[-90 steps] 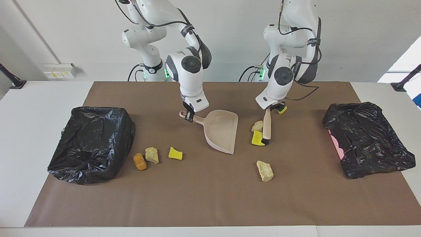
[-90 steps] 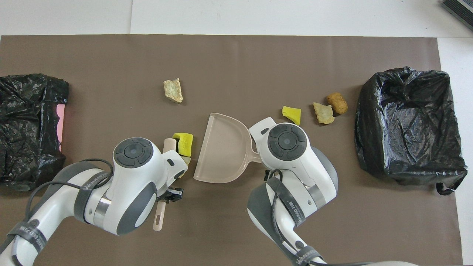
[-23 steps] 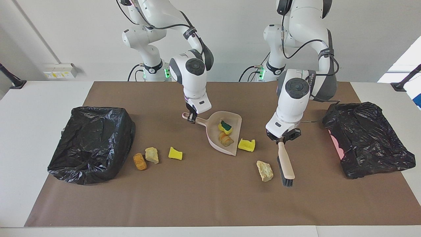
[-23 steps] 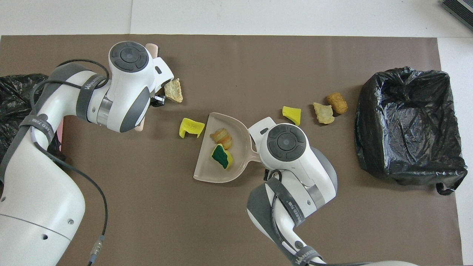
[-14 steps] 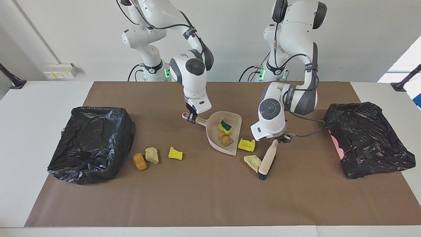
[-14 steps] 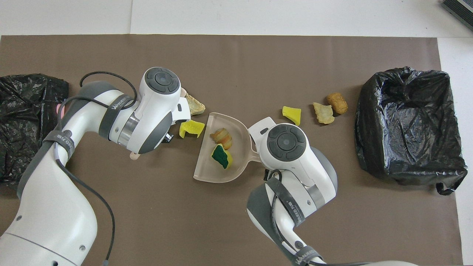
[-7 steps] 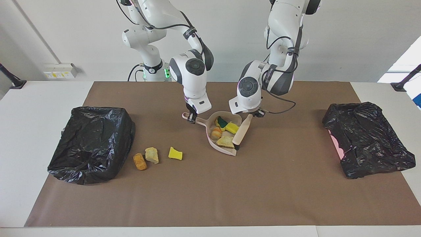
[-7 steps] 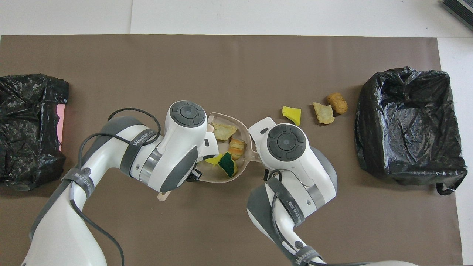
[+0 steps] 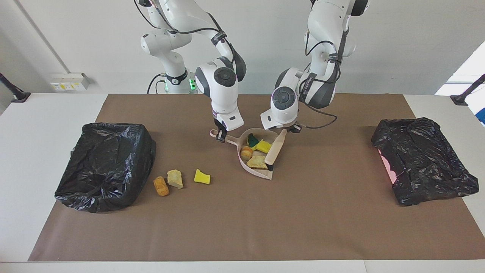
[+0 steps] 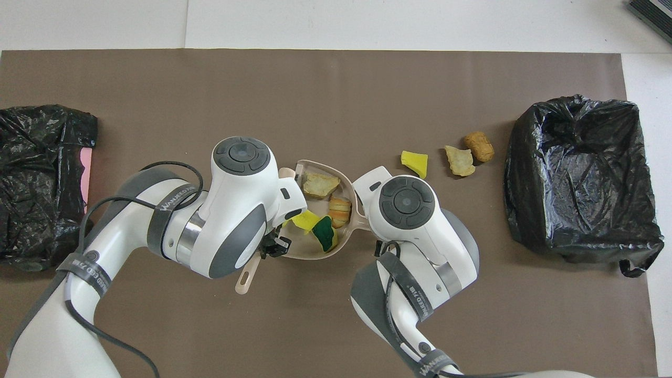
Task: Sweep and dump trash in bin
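Right gripper (image 9: pixel 219 137) clamps the dustpan (image 9: pixel 242 161) handle; left gripper (image 9: pixel 288 129) clamps the brush (image 9: pixel 276 148) across its mouth. Four scraps (image 9: pixel 257 162) lie inside; three scraps (image 9: pixel 174 178) beside the bin (image 9: pixel 106 165).

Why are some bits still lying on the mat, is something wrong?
Nothing looks broken or spilled. Three scraps just lie unswept beside the bin at the right arm's end. Four pieces sit in the dustpan, held by the right end effector. The left end effector holds the brush at the pan's mouth.
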